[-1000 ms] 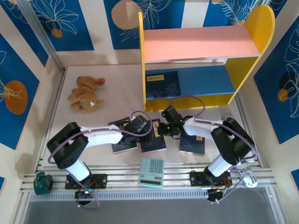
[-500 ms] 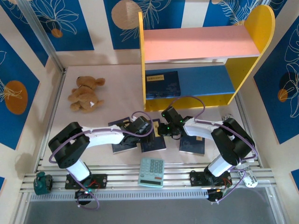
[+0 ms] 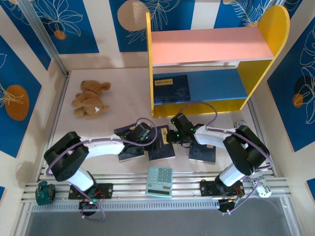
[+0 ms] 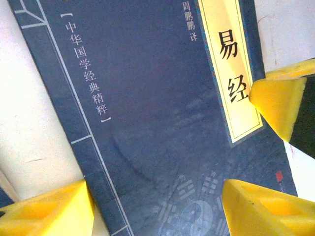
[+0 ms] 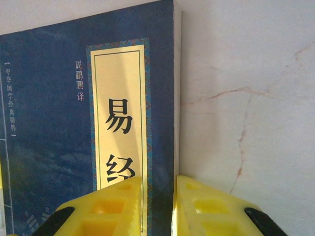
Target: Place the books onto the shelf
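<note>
Our left gripper (image 4: pixel 155 191) has edged back slightly, jaws spread wide over the thin dark navy-blue book with a yellow title label (image 4: pixel 147 113). Our right gripper (image 5: pixel 158 196) pinches that book's long edge. The yellow-sided shelf with pink and blue boards (image 3: pixel 211 44) stands beyond both, so lifting seems near.

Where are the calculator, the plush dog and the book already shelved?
calculator (image 3: pixel 160 181), top external view, middle of its keypad.
plush dog (image 3: pixel 89 101), top external view, on its body.
shelved book (image 3: pixel 171 89), top external view, centre of its cover.
</note>
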